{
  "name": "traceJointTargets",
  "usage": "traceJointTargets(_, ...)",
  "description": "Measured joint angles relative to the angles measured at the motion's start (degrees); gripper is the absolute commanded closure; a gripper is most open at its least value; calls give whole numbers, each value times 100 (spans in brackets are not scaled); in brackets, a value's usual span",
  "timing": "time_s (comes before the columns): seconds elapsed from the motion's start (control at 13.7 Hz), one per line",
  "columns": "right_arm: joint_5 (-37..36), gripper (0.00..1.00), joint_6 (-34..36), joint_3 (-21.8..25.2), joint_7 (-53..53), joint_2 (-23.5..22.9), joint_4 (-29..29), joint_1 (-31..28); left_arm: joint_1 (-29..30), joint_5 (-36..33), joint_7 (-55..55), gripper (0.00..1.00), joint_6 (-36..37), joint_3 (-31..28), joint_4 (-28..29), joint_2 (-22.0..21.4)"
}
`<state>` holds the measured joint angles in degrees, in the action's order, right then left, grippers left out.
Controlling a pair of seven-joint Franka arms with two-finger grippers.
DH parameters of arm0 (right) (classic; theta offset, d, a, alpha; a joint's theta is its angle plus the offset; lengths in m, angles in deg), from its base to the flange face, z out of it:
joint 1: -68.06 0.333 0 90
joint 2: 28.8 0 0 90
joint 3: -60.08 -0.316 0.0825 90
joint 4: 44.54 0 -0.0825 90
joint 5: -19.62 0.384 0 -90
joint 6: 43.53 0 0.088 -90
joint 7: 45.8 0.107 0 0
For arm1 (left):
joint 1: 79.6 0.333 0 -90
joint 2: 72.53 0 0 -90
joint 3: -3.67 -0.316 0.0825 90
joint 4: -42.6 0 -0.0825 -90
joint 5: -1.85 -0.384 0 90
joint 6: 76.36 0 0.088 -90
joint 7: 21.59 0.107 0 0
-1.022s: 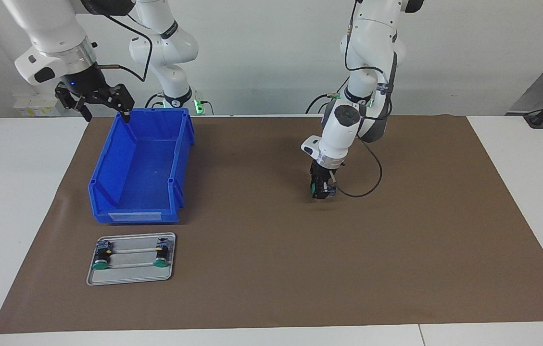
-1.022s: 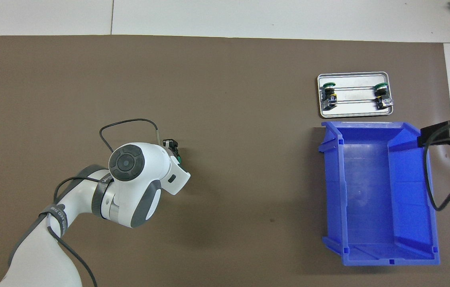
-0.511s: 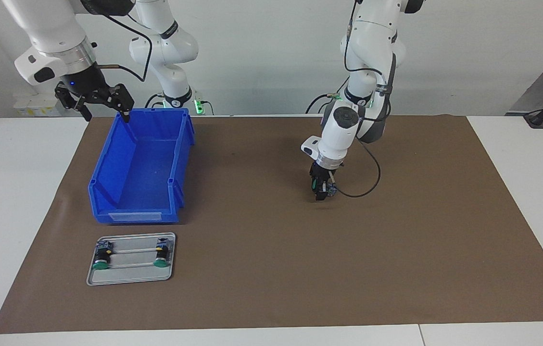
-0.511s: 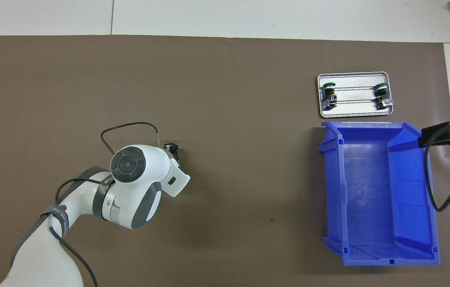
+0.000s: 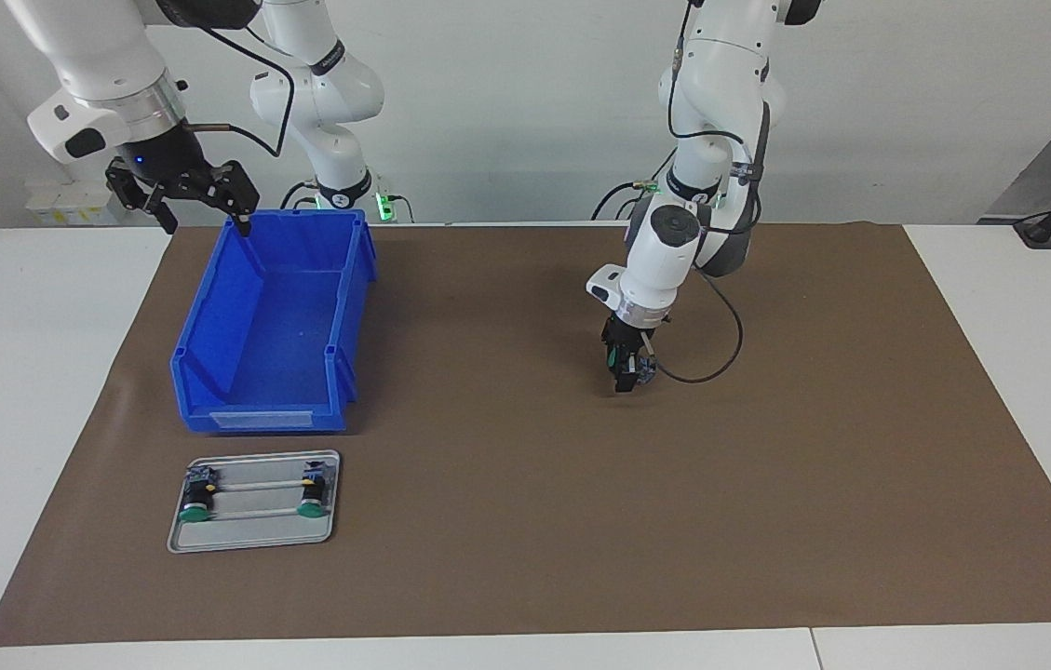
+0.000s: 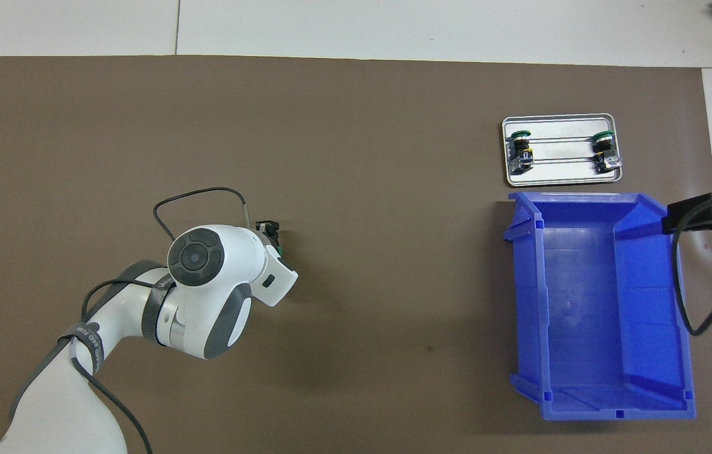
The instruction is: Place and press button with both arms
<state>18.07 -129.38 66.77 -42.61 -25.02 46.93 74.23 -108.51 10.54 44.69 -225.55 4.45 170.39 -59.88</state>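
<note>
My left gripper [image 5: 626, 374] hangs low over the middle of the brown mat [image 5: 767, 484], shut on a green-capped button [image 5: 640, 369]. Whether the button touches the mat I cannot tell. In the overhead view the left wrist covers most of the gripper [image 6: 269, 228], and only a green edge of the button [image 6: 280, 251] shows. Two like buttons [image 5: 197, 497] [image 5: 310, 492] lie in a metal tray [image 5: 250, 539], also seen from overhead [image 6: 521, 149] [image 6: 605, 150]. My right gripper [image 5: 201, 207] is open and empty over the blue bin's corner nearest the tray.
The empty blue bin [image 5: 208, 363] [image 6: 683, 328] stands at the right arm's end of the mat. The metal tray [image 6: 560, 180] lies just farther from the robots than the bin. White table [image 5: 1000, 279] borders the mat.
My left gripper has shifted slightly with the button still in it. The right gripper has hardly moved.
</note>
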Motion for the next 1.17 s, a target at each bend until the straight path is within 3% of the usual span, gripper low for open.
traceJointTargets(0.22,0,0,0,1,0,1,12,-3,28,128,-8,100,-21,-22,-38,-5)
traceJointTargets(0.44,0,0,0,3,0,1,20,-7,159,738,126,100,-62,-28,-75,-7)
traceJointTargets(0.88,0,0,-187,8,142,1,27,-25,451,3038,1494,100,-4,-28,-156,-8)
traceJointTargets(1.17,0,0,-191,8,190,1,30,-32,942,4506,2847,100,678,-33,-246,-51)
